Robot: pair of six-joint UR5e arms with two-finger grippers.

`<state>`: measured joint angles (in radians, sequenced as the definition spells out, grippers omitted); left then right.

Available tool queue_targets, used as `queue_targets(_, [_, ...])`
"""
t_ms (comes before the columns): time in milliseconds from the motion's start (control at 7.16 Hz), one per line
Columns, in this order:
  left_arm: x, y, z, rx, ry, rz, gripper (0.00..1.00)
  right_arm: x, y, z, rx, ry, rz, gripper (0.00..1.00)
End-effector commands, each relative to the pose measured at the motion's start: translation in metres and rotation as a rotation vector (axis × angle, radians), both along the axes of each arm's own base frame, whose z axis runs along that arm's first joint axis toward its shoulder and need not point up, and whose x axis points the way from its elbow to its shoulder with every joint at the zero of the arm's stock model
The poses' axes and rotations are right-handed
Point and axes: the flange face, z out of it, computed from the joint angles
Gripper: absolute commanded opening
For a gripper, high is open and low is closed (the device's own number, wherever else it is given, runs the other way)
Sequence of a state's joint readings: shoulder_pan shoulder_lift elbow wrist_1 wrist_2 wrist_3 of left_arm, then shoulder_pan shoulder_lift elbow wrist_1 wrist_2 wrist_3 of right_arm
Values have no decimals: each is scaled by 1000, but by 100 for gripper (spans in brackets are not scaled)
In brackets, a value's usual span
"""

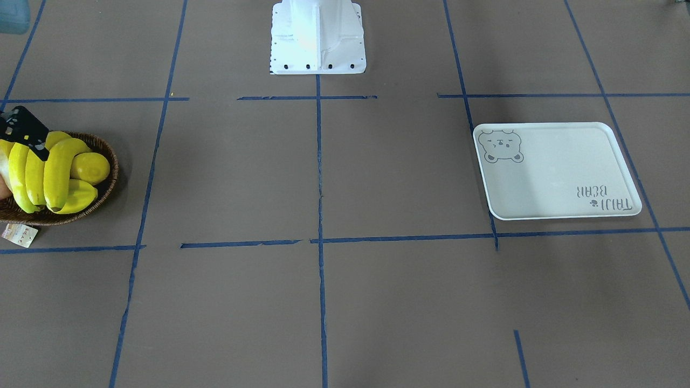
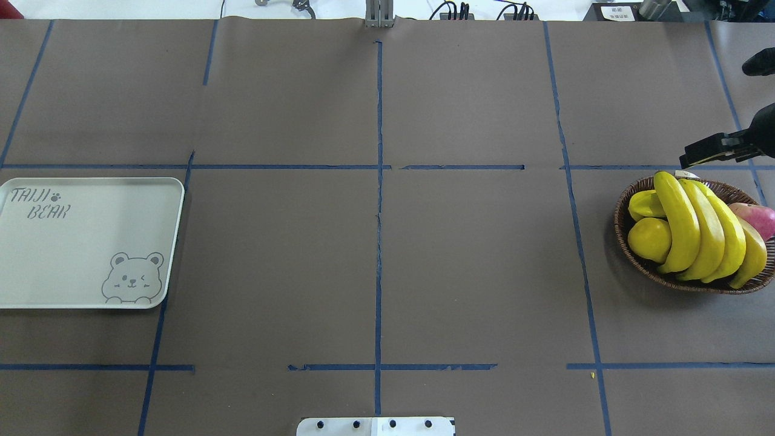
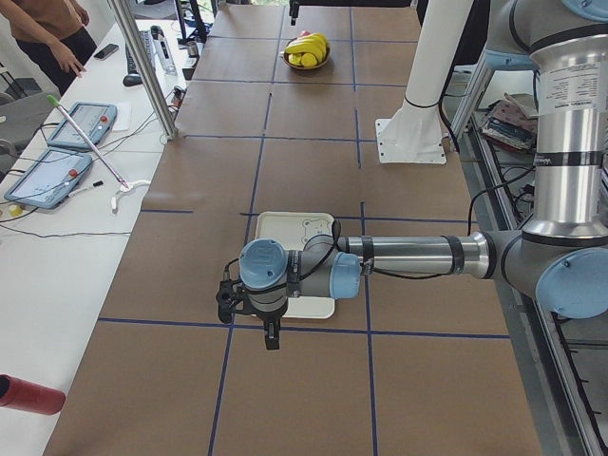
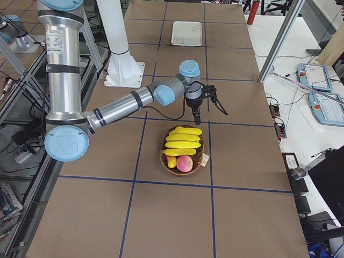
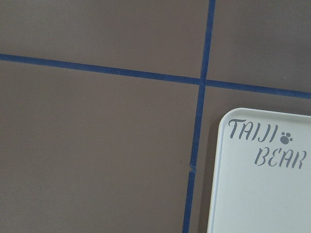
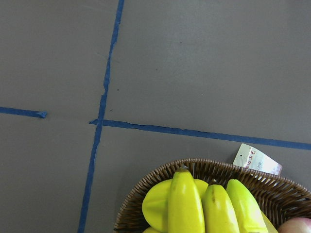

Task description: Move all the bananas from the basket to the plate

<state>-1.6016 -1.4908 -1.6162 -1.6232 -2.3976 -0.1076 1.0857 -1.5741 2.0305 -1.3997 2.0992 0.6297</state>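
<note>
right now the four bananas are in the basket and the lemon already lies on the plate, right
Not quite. The overhead exterior view shows nothing on the plate; the lemon lies in the basket beside the four bananas.

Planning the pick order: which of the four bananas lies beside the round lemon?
The banana at the row's end nearest the plate: it alone lies beside the lemon; the other three lie beyond it, toward the reddish fruit.
</note>
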Motion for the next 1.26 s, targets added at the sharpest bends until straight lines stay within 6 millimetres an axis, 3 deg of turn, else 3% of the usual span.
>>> queue_targets(0, [1,1,1,-3,0,1,100,-28,13,1,5,73,24,100])
queue_targets(279, [1,0,0,-2,2,1,100,-34,20,20,-61,169,17,100])
queue_targets(838, [1,-2,-4,4,2,-1,100,-70,39,34,-110,241,-65,98])
queue_targets(1117, [1,-3,-4,4,2,-1,100,-79,43,38,-104,272,-77,86])
